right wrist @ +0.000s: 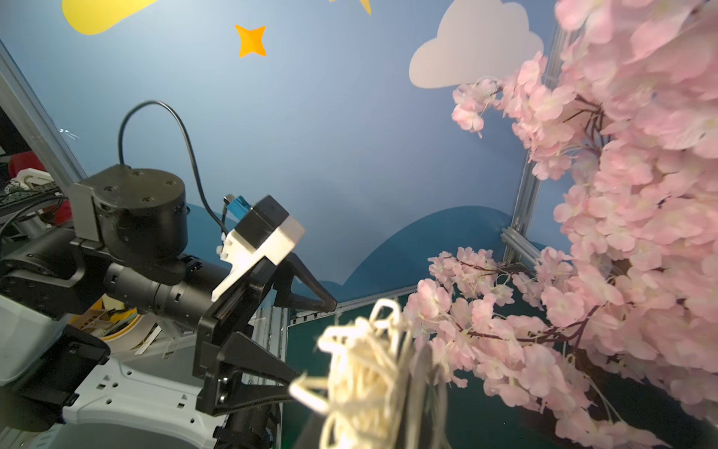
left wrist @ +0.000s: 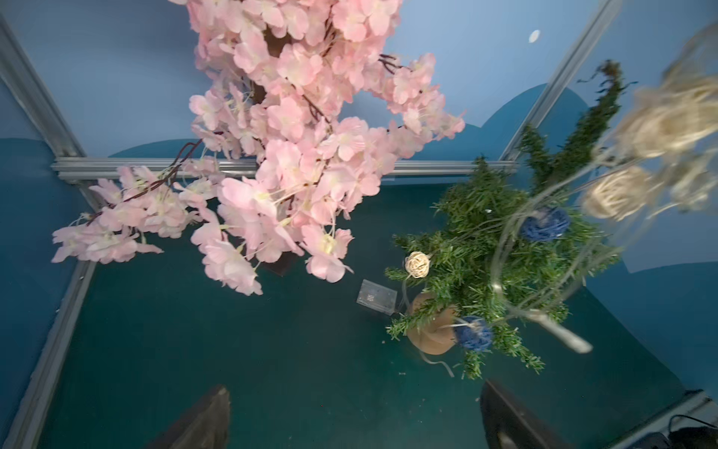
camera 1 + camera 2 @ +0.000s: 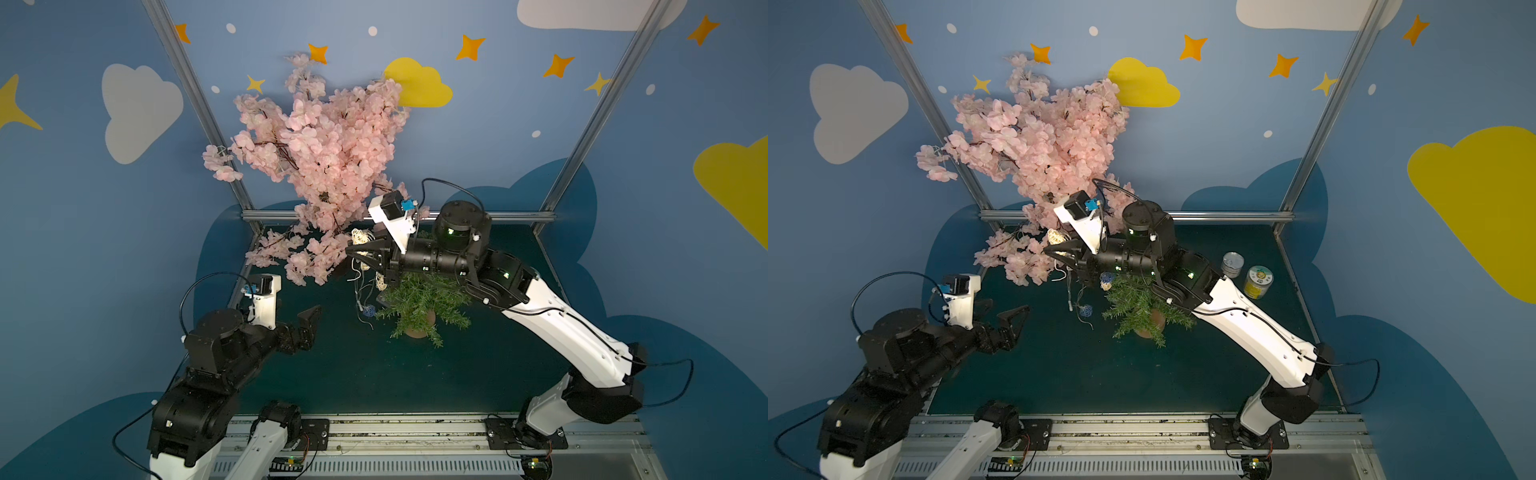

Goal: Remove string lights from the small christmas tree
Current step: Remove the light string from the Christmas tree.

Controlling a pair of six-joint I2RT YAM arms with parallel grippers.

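With your right gripper clamped on a bunch of the string lights just above the small christmas tree, pulling shouldn't topple that tree, since wire and balls hang free of its branches; your left gripper hangs open, empty, well apart from it.
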